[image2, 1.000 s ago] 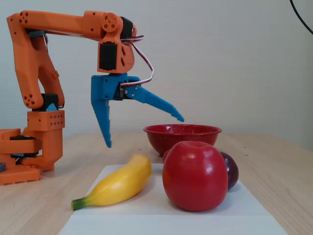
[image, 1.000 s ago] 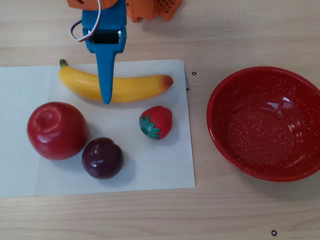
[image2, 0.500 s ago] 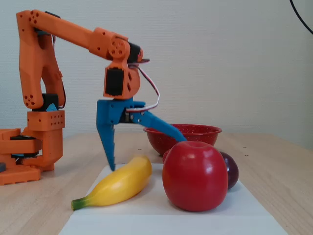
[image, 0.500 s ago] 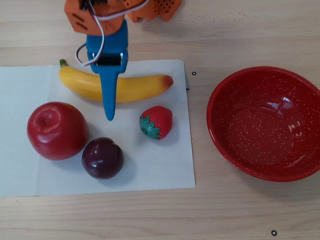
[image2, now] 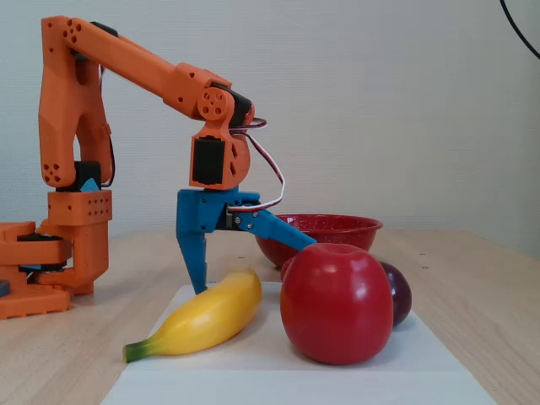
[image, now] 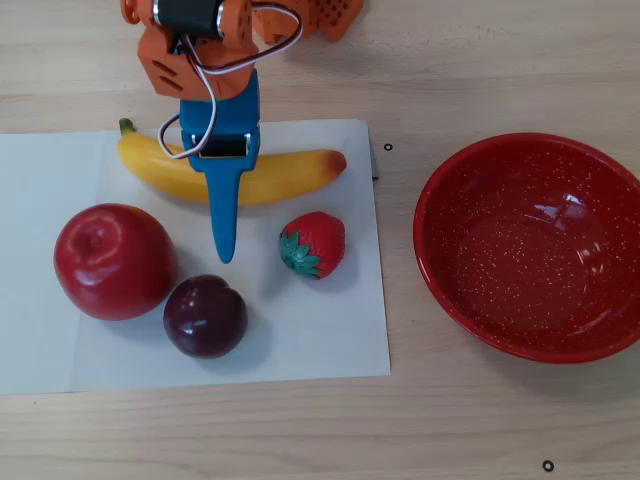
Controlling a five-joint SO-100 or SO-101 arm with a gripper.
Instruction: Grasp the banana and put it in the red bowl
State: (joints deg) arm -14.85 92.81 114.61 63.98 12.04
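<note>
The yellow banana (image: 290, 175) lies on a white sheet, green stem to the left in the overhead view; it also shows in the fixed view (image2: 207, 316). My blue gripper (image: 222, 200) is open and hangs over the banana's middle. In the fixed view the gripper (image2: 253, 266) has one finger pointing straight down just behind the banana and the other splayed out above it. It holds nothing. The red speckled bowl (image: 530, 245) stands empty at the right on the wooden table, and behind the fruit in the fixed view (image2: 329, 226).
A red apple (image: 112, 260), a dark plum (image: 205, 315) and a strawberry (image: 315, 245) sit on the white sheet (image: 330, 330) in front of the banana. The apple (image2: 336, 304) blocks much of the strawberry in the fixed view. The orange arm base (image2: 59, 253) stands behind.
</note>
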